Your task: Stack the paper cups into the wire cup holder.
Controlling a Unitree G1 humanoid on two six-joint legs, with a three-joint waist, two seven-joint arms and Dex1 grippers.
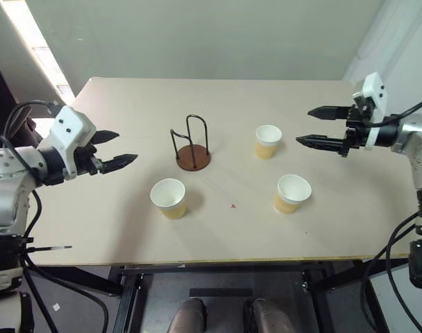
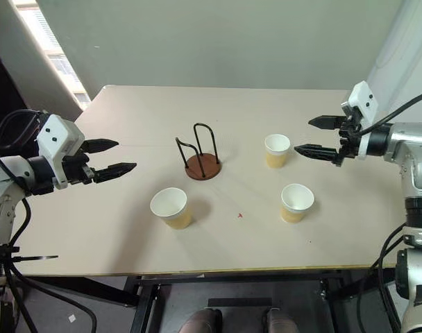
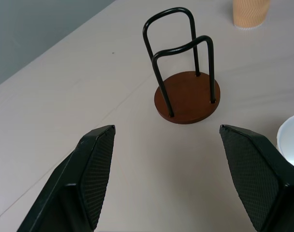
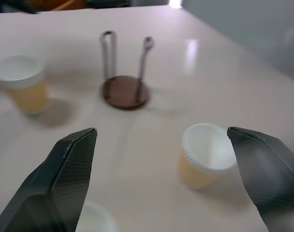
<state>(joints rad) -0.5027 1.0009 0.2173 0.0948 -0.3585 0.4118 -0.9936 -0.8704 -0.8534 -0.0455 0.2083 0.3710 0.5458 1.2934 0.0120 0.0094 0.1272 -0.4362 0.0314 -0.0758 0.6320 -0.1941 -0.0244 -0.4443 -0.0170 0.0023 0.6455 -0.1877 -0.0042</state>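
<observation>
Surface (image 1: 128, 236): pale beige top carrying three paper cups and a wire holder; its near edge runs along the bottom of the head views.
Near-left cup (image 1: 169, 198): upright, tan outside and white inside, the closest of the three to the near edge, left of the middle of the surface.
Near-right cup (image 1: 292, 193): upright, toward the right edge, about as near as the first cup and well apart from it.
Red mark (image 1: 232, 205): a tiny speck on the bare surface between the two nearer cups.
Left claw (image 1: 119, 148): hangs above the left edge, fingers spread and empty, pointing inward toward the holder.
Wire cup holder (image 1: 193, 147): round reddish-brown base with two black wire hoops standing upright, near the middle of the surface, just beyond the near-left cup; nothing inside it.
Far cup (image 1: 268, 141): upright, right of the holder and level with it, apart from it.
Right claw (image 1: 317, 126): held above the right edge, fingers spread wide with nothing between them, tips near the far cup without touching it.
</observation>
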